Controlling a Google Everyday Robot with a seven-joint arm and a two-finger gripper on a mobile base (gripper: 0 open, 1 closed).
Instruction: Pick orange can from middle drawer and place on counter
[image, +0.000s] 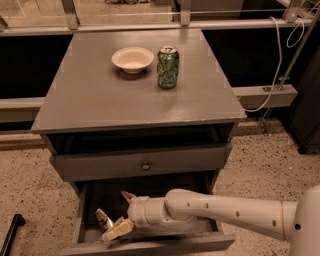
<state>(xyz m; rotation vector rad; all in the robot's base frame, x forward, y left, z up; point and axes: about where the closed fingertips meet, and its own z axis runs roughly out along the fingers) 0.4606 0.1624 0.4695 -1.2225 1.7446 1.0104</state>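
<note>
White tubular arm (225, 212), dark dots; cream pincer (116, 215) in middle drawer (102, 195)

Claw (120, 215) gapes beside orange can (103, 219) inside middle drawer (165, 245).
</note>
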